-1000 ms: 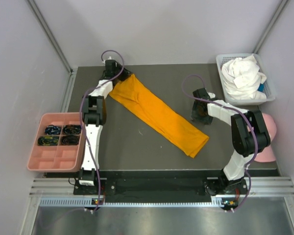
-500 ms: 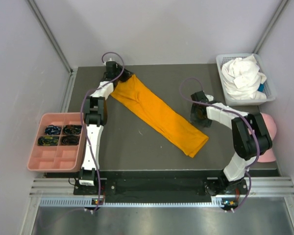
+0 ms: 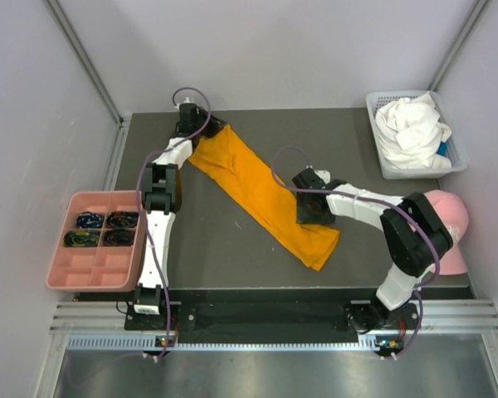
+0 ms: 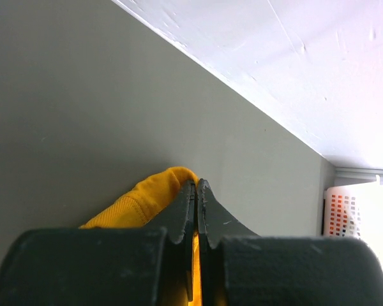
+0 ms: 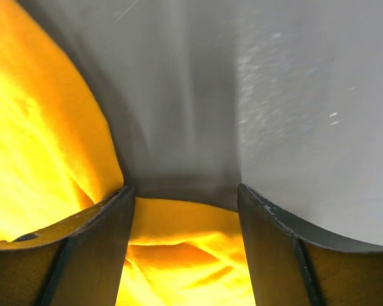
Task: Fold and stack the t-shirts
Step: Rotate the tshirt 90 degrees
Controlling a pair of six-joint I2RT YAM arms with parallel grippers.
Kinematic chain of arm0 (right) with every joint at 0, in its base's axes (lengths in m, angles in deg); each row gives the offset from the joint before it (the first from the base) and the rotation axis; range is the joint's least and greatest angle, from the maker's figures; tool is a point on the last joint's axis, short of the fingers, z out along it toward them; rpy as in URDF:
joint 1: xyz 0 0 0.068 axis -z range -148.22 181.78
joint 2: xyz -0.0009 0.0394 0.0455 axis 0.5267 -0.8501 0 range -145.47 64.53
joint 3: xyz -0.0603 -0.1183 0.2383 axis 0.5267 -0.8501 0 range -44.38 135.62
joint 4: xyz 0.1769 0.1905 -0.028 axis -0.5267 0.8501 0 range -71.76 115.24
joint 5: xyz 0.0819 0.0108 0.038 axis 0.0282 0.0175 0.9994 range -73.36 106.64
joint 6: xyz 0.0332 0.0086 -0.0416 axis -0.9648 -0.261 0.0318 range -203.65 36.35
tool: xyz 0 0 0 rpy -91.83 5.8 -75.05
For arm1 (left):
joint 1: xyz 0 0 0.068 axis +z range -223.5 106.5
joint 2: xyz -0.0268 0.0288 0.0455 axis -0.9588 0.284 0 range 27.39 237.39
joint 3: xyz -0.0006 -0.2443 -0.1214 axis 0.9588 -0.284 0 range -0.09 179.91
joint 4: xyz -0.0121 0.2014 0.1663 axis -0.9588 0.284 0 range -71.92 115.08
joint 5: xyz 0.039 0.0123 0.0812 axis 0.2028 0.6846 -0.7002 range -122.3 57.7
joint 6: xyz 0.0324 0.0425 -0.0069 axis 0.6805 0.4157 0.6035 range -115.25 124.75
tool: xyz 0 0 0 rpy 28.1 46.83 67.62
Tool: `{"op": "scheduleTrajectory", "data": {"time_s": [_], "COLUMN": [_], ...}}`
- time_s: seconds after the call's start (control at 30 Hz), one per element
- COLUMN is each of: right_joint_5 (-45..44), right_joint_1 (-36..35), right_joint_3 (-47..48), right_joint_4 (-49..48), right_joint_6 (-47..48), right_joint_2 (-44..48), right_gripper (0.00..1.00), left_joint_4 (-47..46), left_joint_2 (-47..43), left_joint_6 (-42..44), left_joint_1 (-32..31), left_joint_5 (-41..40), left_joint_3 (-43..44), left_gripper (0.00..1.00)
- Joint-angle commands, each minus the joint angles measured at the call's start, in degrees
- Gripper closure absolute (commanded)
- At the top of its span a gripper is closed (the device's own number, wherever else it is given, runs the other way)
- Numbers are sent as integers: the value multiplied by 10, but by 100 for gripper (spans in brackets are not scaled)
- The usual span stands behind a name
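My left gripper [image 4: 196,185] is clenched on the far end of the orange t-shirt [image 3: 249,186], a long strip running diagonally toward my right gripper [image 5: 184,190]. That one hangs spread open, the strip's near end directly beneath it.

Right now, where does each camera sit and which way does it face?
Top camera: above, behind the arms, looking down on the dark grey table; left arm and right arm show.
Left wrist: faces the back wall; its shut jaws pinch the bright orange cotton t-shirt.
Right wrist: looks down between its open jaws at that shirt.
All three share the shirt.
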Motion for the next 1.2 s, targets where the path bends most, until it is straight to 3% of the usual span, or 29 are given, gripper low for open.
{"op": "scheduleTrajectory", "data": {"time_s": [0.0,0.43,0.77,0.9,1.03,1.07,1.13,1.17], "right_joint_5": [6,14,34,-43,-59,-59,-59,-60], "right_joint_1": [-42,-195,-225,-224,-195,-186,-155,-144], "right_joint_3": [-26,62,82,81,60,52,31,25], "right_joint_4": [46,82,81,111,106,95,82,70], "right_joint_6": [-27,-73,-87,-99,-104,-103,-96,-85], "right_joint_2": [-6,-70,-66,-39,6,16,44,52], "right_gripper": [34,34,33,30,29,29,29,29], "left_joint_4": [-41,-94,-107,-95,-97,-93,-91,-92], "left_joint_2": [4,22,20,-16,-74,-86,-121,-135], "left_joint_6": [-1,-24,-17,7,29,32,36,36], "left_joint_1": [2,-4,-13,-6,23,30,56,64], "left_joint_5": [7,37,54,51,29,21,7,1], "left_joint_3": [23,22,24,0,-69,-77,-105,-116], "left_gripper": [100,100,100,74,48,31,17,1]}}
